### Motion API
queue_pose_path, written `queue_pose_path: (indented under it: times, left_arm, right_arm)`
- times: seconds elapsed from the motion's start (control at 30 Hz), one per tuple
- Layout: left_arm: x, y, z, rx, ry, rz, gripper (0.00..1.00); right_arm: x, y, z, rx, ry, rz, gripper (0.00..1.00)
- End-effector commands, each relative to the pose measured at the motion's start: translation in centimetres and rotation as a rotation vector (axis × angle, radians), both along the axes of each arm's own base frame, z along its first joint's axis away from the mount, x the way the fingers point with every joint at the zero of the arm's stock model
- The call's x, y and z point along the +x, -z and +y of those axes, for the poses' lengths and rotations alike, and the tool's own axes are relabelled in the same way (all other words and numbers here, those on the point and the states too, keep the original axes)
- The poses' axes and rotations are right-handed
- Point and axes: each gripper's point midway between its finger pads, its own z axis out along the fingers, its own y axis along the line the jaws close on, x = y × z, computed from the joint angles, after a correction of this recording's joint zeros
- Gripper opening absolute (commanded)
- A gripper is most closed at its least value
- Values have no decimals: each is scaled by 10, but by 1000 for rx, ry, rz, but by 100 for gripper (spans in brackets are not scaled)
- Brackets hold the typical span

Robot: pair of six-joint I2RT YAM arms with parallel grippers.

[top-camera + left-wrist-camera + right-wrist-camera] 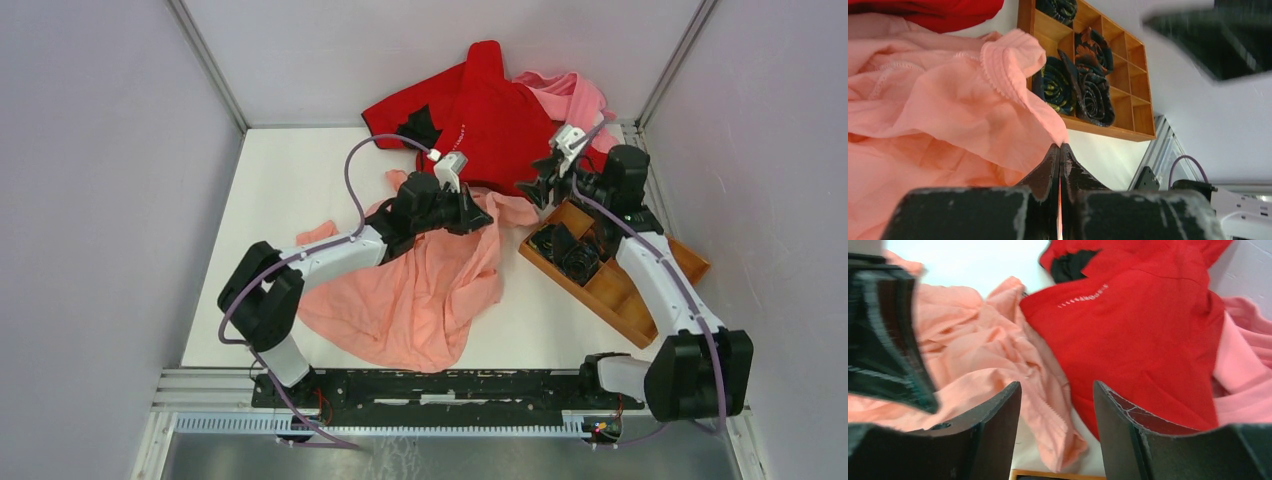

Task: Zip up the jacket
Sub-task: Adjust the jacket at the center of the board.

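The salmon-pink jacket [420,290] lies crumpled across the middle of the table. My left gripper [478,212] is shut on a thin fold of its upper right edge, and in the left wrist view the fabric [938,100] runs into the closed fingertips [1060,146]. My right gripper [535,190] hovers just right of that spot, open with nothing between its fingers [1057,385]. Beneath it lies a jacket edge [973,350] with a stitched seam. I cannot see a zipper slider.
A bright red garment [490,120] with small white lettering [1083,297] lies at the back, against the jacket. A paler pink garment [575,95] sits behind it to the right. A wooden divided tray [640,290] holding dark rolled items [570,250] lies under the right arm.
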Motion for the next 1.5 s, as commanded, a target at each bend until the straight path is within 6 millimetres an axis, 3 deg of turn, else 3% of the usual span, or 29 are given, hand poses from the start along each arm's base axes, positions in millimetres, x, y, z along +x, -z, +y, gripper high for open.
queue_pose_path:
  times: [0.0,0.1,0.27,0.4,0.57,0.73,0.8,0.87,1.0,1.17,1.2,1.37,1.47]
  left_arm:
    - [13,-17,-11,45,-28,-59,2]
    - [10,-18,-23,58,-3,-53,2]
    - [8,-9,-32,65,15,-22,2]
    - [8,-7,-40,53,30,-2,4]
    - [8,-11,-51,34,55,8,5]
    - [8,-13,-59,12,81,18,10]
    - [9,-16,-60,8,81,12,13]
    - [12,-18,-59,17,71,-1,19]
    - [19,-28,-50,50,44,-60,38]
    - [12,-37,-24,121,29,-152,49]
    - [6,-42,-16,122,30,-175,49]
    - [-35,-22,17,111,71,-153,52]
    - [-64,-8,34,45,81,-95,52]
  right_arm:
    - [-54,-3,31,203,-197,56,61]
    - [-78,17,34,261,-215,101,61]
    - [-94,53,30,295,-155,189,61]
    - [-89,85,19,341,-16,262,67]
    - [-87,106,20,383,1,335,65]
    - [-80,119,15,351,42,350,31]
    - [-70,127,0,278,129,329,17]
    - [-62,132,-19,223,217,307,10]
    - [-59,143,-39,159,278,288,11]
    - [-60,164,-40,107,257,344,14]
    - [-60,164,-40,103,250,346,15]
    - [-60,143,-48,80,202,247,28]
    - [-76,124,-35,87,44,161,37]
